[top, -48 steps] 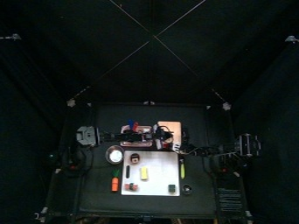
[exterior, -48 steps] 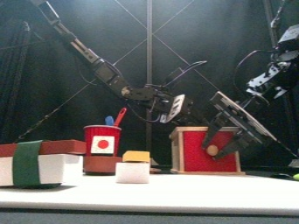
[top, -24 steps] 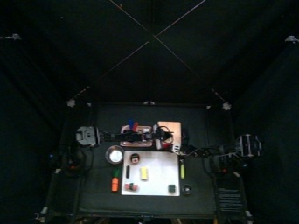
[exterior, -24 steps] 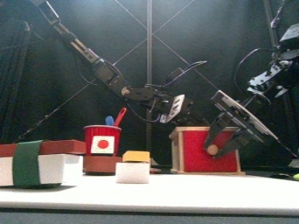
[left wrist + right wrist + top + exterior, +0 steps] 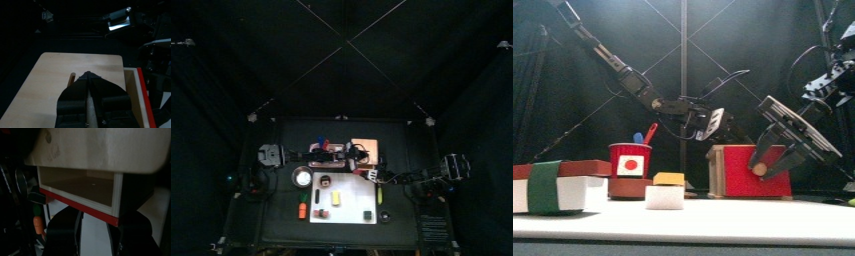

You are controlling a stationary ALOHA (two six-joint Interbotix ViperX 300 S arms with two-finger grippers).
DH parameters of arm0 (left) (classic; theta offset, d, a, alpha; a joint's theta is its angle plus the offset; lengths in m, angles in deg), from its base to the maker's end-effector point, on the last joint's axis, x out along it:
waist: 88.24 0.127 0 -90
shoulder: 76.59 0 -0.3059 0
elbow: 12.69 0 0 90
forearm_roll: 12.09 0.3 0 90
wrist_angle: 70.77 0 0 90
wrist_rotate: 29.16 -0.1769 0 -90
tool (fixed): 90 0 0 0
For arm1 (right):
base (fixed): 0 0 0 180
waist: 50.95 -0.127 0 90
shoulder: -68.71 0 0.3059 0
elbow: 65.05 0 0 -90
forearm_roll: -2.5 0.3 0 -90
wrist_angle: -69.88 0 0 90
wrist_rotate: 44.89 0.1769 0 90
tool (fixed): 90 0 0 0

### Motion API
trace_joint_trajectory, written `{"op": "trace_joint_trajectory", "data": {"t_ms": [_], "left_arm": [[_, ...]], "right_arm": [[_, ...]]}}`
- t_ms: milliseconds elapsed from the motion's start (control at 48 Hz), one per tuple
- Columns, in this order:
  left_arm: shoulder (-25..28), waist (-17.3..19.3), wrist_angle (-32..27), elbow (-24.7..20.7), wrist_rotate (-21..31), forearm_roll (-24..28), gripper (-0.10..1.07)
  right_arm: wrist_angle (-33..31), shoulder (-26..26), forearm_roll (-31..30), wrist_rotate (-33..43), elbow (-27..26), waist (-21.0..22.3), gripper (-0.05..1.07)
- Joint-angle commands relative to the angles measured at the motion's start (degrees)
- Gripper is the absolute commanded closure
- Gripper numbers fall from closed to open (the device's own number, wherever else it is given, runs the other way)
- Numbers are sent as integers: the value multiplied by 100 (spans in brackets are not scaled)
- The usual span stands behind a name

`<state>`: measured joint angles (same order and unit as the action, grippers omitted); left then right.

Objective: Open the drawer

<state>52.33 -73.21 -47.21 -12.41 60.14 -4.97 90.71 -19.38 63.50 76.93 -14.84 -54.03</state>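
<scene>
Both hands changed little: left hand (image 5: 89,82) stays pressed together on the drawer (image 5: 751,172), right hand (image 5: 775,160) has closed on the knob, shifted slightly rightward.

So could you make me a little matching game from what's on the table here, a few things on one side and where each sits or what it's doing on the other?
Things:
1. drawer
2. red-and-white cup
3. yellow-topped white block
4. left gripper

Places or states:
a. stands in front of the cup
b. has the right gripper's jaws on either side of its front knob
c. jaws shut, resting on the drawer box's top
d. holds a blue piece that sticks up from it

Pairs: 1-b, 2-d, 3-a, 4-c
</scene>
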Motion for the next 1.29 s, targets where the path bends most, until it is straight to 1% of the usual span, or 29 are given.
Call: {"op": "trace_joint_trajectory", "data": {"t_ms": [0,292,458,625,812,1000,1271], "left_arm": [[-62,53,-26,-35,9,9,50],[-70,88,-26,-26,9,53,51],[-62,97,-62,-35,9,62,50],[-35,123,-88,-35,9,62,51],[-9,123,-237,-35,9,62,51],[35,167,-272,-18,9,53,51],[53,176,-272,0,9,79,51]], "right_arm": [[105,-114,149,-18,-202,-281,41],[97,-44,475,-18,-352,-826,41],[97,-44,721,-18,-299,-1107,41],[158,0,817,-53,-211,-1134,41],[176,105,826,-53,-308,-1222,41],[211,360,888,-26,-457,-1433,41],[211,492,1160,-26,-519,-1714,41]]}}
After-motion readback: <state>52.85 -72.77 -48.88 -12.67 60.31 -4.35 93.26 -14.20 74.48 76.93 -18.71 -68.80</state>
